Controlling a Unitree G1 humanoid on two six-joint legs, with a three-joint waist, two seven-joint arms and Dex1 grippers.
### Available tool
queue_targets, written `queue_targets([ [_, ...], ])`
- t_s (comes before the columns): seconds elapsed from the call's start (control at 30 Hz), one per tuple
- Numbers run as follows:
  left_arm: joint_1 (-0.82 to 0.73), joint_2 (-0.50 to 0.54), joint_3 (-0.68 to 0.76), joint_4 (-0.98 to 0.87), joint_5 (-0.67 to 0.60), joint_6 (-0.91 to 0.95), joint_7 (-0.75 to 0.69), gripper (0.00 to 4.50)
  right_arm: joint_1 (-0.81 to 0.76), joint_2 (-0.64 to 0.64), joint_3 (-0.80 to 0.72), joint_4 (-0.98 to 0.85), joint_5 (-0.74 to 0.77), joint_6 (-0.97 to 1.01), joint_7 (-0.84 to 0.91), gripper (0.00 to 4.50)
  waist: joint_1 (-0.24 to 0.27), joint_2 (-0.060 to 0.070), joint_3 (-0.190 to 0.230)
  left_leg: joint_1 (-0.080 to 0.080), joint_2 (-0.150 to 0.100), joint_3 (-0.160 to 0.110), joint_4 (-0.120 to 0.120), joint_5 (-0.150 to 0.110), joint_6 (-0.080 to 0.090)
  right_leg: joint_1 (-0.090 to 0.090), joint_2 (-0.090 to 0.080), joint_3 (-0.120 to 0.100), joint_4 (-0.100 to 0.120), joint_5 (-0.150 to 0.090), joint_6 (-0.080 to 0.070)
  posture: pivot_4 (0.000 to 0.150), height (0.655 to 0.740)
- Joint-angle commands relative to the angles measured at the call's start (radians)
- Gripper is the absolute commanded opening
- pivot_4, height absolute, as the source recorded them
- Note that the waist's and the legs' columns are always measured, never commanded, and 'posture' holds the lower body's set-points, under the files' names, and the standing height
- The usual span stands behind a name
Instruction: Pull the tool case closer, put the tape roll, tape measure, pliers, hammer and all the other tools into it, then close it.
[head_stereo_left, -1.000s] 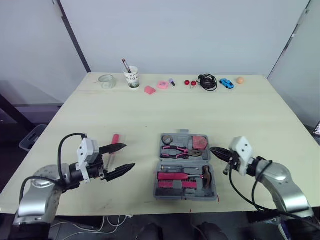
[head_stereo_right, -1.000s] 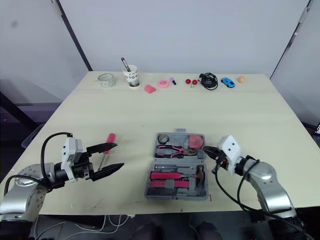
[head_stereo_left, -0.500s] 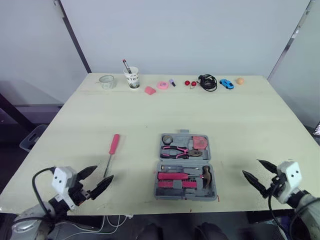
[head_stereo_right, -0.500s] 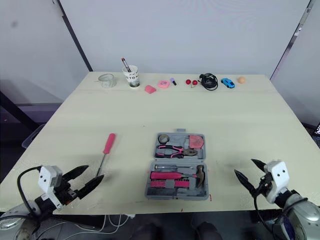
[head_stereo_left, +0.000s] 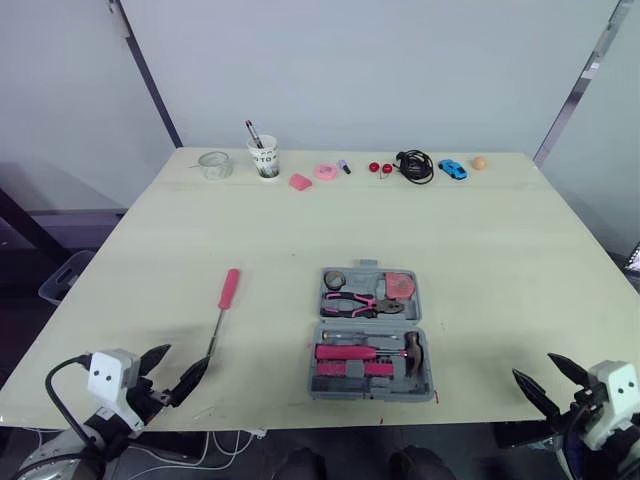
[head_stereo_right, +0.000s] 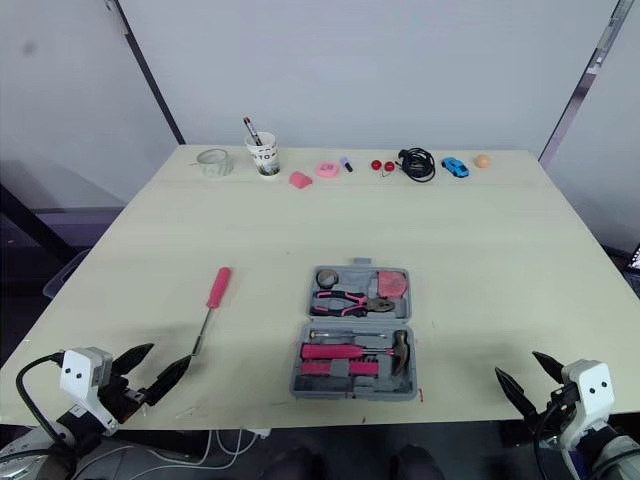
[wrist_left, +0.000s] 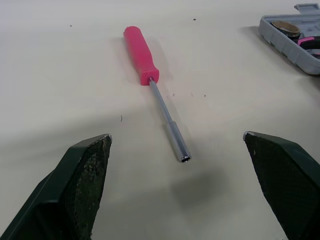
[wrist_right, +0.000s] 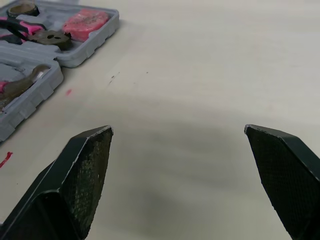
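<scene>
end effectors (head_stereo_left: 183, 362) (head_stereo_left: 534, 366) farther back than before

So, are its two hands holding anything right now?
Left gripper: open, holding nothing.
Right gripper: open, holding nothing.

Along the far edge of the table (head_stereo_left: 500, 260), from left to right: a glass (head_stereo_left: 213, 163), a paper cup (head_stereo_left: 265, 160) holding pens (head_stereo_left: 252, 131), a pink wedge (head_stereo_left: 300, 181), a pink ring (head_stereo_left: 325, 171), two red balls (head_stereo_left: 379, 166), a black cable (head_stereo_left: 415, 163), a blue toy car (head_stereo_left: 453, 168), an orange ball (head_stereo_left: 479, 162).
</scene>
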Motion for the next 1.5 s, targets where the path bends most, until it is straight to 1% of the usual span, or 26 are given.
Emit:
queue_targets([
  [0.03,-0.043,0.005,0.01,0.014,0.018,-0.012,0.038,4.5,-0.031,-0.036,0.003,-0.067,0.02,-0.01,0.028,4.45,0.0,0.0,0.0,0.0,0.0,0.0,0.0,0.0,0.0,0.0,0.0,0.0,0.0,0.0,0.0,0.15,0.74],
  [0.17,-0.113,-0.005,0.013,0.027,0.032,0.041,0.136,4.5,-0.057,-0.087,0.061,-0.162,0.035,0.044,0.076,4.45,0.001,0.001,0.0,0.0,0.0,0.0,0.0,0.0,0.0,0.0,0.0,0.0,0.0,0.0,0.0,0.15,0.74],
  [0.37,-0.196,0.008,-0.032,0.028,0.08,0.116,0.203,4.5,-0.117,-0.171,0.131,-0.296,0.119,0.167,0.139,4.45,0.002,-0.001,-0.001,0.0,-0.001,-0.001,0.0,0.0,0.0,0.0,0.0,-0.001,0.0,0.0,0.001,0.15,0.74],
  [0.5,-0.261,0.019,-0.084,0.045,0.136,0.167,0.251,4.5,-0.207,-0.219,0.184,-0.365,0.16,0.212,0.186,4.45,0.002,-0.001,-0.001,-0.001,-0.001,-0.001,0.001,0.0,0.0,0.0,0.0,-0.001,0.0,0.001,0.001,0.15,0.74],
  [0.63,-0.322,0.014,-0.119,0.079,0.176,0.204,0.295,4.5,-0.262,-0.245,0.226,-0.388,0.154,0.212,0.226,4.45,0.003,-0.003,-0.002,-0.001,-0.001,-0.002,0.0,0.0,0.0,0.0,0.001,-0.002,0.0,0.002,0.003,0.15,0.74],
  [0.8,-0.408,-0.005,-0.159,0.14,0.203,0.246,0.336,4.5,-0.293,-0.249,0.27,-0.411,0.15,0.199,0.253,4.45,0.005,-0.003,-0.002,-0.002,-0.002,-0.003,0.001,0.0,0.0,0.001,0.001,-0.003,0.0,0.002,0.004,0.15,0.74],
  [0.97,-0.479,-0.026,-0.195,0.195,0.224,0.267,0.355,4.5,-0.326,-0.247,0.291,-0.391,0.136,0.178,0.273,4.45,0.003,-0.004,-0.003,-0.002,-0.001,-0.003,0.001,0.0,0.0,0.001,0.001,-0.003,0.001,0.003,0.004,0.15,0.74],
  [1.17,-0.524,-0.038,-0.218,0.25,0.248,0.261,0.376,4.5,-0.347,-0.24,0.3,-0.374,0.131,0.164,0.289,4.45,0.004,-0.004,-0.003,-0.002,-0.002,-0.004,0.001,0.0,0.0,0.001,0.001,-0.004,0.0,0.003,0.004,0.15,0.74],
  [1.3,-0.546,-0.052,-0.222,0.282,0.251,0.244,0.379,3.38,-0.348,-0.234,0.311,-0.36,0.117,0.149,0.294,4.5,0.005,-0.004,-0.003,-0.002,-0.002,-0.005,0.001,0.0,0.0,0.001,0.001,-0.005,0.001,0.003,0.004,0.15,0.74],
  [1.33,-0.55,-0.05,-0.226,0.289,0.26,0.232,0.381,2.74,-0.347,-0.232,0.312,-0.357,0.114,0.146,0.294,4.5,0.006,-0.004,-0.003,-0.002,-0.002,-0.005,0.001,0.0,0.0,0.001,0.001,-0.005,0.001,0.003,0.004,0.15,0.74],
  [1.37,-0.552,-0.049,-0.228,0.293,0.265,0.225,0.382,2.5,-0.346,-0.231,0.313,-0.357,0.113,0.143,0.294,4.5,0.006,-0.004,-0.003,-0.002,-0.002,-0.005,0.001,0.0,0.0,0.001,0.001,-0.005,0.001,0.003,0.004,0.15,0.74],
  [1.43,-0.553,-0.051,-0.227,0.296,0.262,0.222,0.381,1.55,-0.345,-0.231,0.316,-0.357,0.112,0.139,0.292,4.5,0.006,-0.004,-0.003,-0.002,-0.002,-0.005,0.001,0.0,0.0,0.001,0.001,-0.005,0.001,0.003,0.004,0.15,0.74],
  [1.47,-0.551,-0.054,-0.228,0.294,0.261,0.222,0.381,0.97,-0.344,-0.23,0.317,-0.359,0.113,0.137,0.291,4.5,0.006,-0.004,-0.003,-0.002,-0.002,-0.005,0.001,0.0,0.0,0.001,0.001,-0.005,0.001,0.003,0.004,0.15,0.74],
  [1.5,-0.549,-0.056,-0.23,0.291,0.261,0.222,0.381,0.77,-0.342,-0.229,0.318,-0.359,0.112,0.135,0.291,4.5,0.006,-0.004,-0.003,-0.002,-0.002,-0.005,0.001,0.0,0.0,0.001,0.001,-0.005,0.001,0.003,0.004,0.15,0.74],
])
